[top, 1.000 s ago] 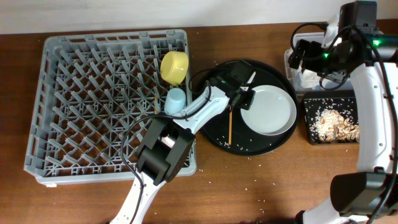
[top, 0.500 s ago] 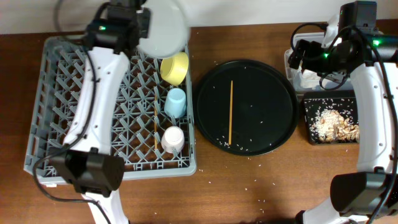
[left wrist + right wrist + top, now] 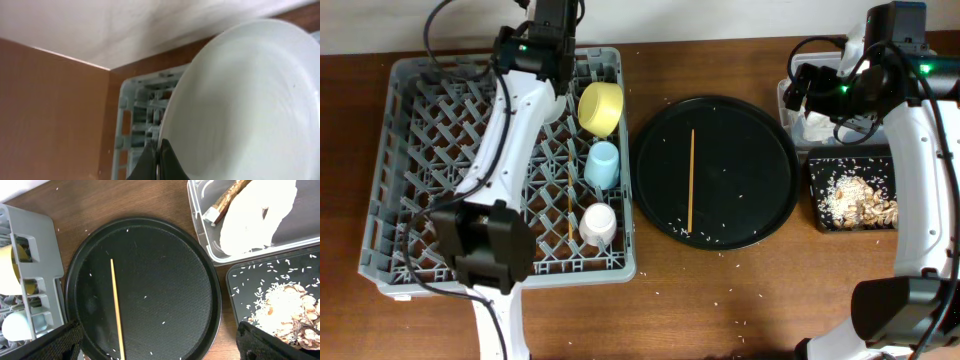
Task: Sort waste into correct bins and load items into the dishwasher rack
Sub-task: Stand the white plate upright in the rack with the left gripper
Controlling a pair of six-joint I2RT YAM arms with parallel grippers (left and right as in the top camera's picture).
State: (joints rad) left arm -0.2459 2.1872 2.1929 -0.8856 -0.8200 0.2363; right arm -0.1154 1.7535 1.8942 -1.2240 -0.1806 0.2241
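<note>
Yellow bowl, light-blue cup and white cup sit in the rack; one chopstick lies on the round tray.

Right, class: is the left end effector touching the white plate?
Touching. The left wrist view shows the left end effector pinching the white plate at its rim.

A white plate is gleaming just ahead of the left gripper, against a grey lattice rack. Near that gripper, a yellow bowl and a light-blue cup are standing out. Below the right gripper, a black round tray is showing white speckles and a pale wooden chopstick.
</note>
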